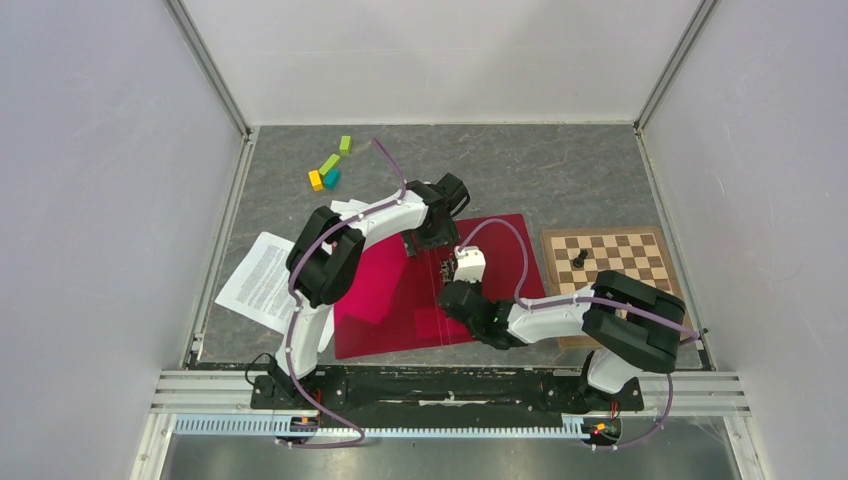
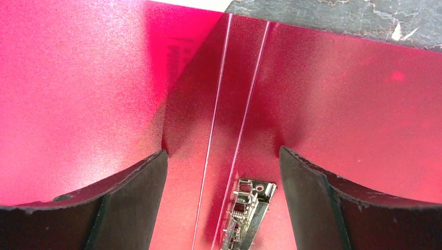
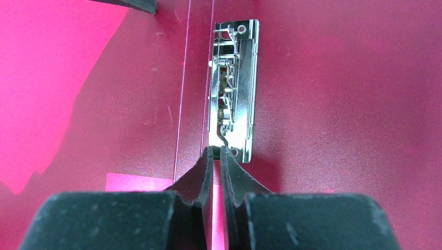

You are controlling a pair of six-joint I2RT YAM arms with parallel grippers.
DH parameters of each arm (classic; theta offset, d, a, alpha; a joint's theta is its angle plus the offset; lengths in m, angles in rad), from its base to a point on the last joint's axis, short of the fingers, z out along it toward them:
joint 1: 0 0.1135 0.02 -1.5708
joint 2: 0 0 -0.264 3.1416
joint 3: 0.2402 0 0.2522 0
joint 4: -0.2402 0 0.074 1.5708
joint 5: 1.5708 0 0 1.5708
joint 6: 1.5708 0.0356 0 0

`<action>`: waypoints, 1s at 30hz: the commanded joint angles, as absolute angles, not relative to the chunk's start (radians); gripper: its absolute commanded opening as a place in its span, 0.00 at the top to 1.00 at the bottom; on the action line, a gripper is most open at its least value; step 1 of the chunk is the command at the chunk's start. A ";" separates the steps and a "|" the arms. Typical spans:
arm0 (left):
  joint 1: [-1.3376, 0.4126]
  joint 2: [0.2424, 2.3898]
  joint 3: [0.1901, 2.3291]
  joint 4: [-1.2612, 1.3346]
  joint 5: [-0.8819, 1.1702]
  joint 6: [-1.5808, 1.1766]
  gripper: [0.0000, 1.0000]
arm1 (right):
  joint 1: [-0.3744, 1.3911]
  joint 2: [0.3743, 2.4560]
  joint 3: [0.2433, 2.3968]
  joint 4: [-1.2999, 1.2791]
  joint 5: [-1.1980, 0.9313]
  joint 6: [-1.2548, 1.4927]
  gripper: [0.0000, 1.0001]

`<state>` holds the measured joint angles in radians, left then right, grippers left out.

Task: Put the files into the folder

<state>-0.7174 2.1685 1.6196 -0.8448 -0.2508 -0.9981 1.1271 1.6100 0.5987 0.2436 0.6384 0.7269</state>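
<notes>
Here, left end effector spread; right end effector pinches chrome clip on glossy red folder.

Even light, soft shadows — grainy close-ups

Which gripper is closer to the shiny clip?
Right. The right gripper is shut on the clip's lever end; the left gripper stands open over the folder, past the other end.

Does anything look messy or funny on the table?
Yes. The white printed paper sheets lie crooked and fanned out at the left, beside the open red plastic folder, not inside it. One lone black chess piece stands on the brown chessboard.
</notes>
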 commanded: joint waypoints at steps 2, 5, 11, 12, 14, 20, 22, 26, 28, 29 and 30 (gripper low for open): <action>-0.696 2.373 1.496 -0.937 -0.211 -1.053 0.14 | 1.117 1.659 0.505 0.020 0.667 0.778 1.00; -0.696 2.378 1.490 -0.937 -0.213 -1.051 0.14 | 1.117 1.626 0.496 0.002 0.701 0.791 1.00; -0.695 2.386 1.480 -0.936 -0.213 -1.044 0.14 | 1.117 1.604 0.486 0.002 0.726 0.826 1.00; -0.693 2.386 1.477 -0.934 -0.214 -1.045 0.14 | 1.117 1.603 0.487 0.002 0.726 0.828 1.00; -0.694 2.384 1.468 -0.926 -0.212 -1.043 0.14 | 1.117 1.603 0.489 -0.025 0.730 0.830 1.00; -0.695 2.372 1.475 -0.921 -0.215 -1.023 0.15 | 1.117 1.565 0.533 -0.026 0.725 0.787 1.00; -0.695 2.358 1.477 -0.914 -0.220 -1.011 0.15 | 1.117 1.544 0.555 -0.010 0.714 0.750 1.00; -0.695 2.331 1.513 -0.912 -0.230 -0.967 0.14 | 1.117 1.504 0.603 0.055 0.692 0.644 0.93; -0.695 2.312 1.547 -0.920 -0.242 -0.947 0.13 | 1.114 1.490 0.638 0.081 0.673 0.585 0.85; -0.695 2.302 1.572 -0.926 -0.245 -0.934 0.12 | 1.112 1.483 0.654 0.082 0.671 0.567 0.82; -0.694 2.295 1.595 -0.936 -0.245 -0.924 0.10 | 1.110 1.474 0.666 0.090 0.663 0.542 0.79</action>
<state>-0.7166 2.1651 1.6367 -0.8558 -0.2520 -0.9806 1.1160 1.5261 0.5854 0.0799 0.6701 0.6735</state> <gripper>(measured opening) 0.873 0.161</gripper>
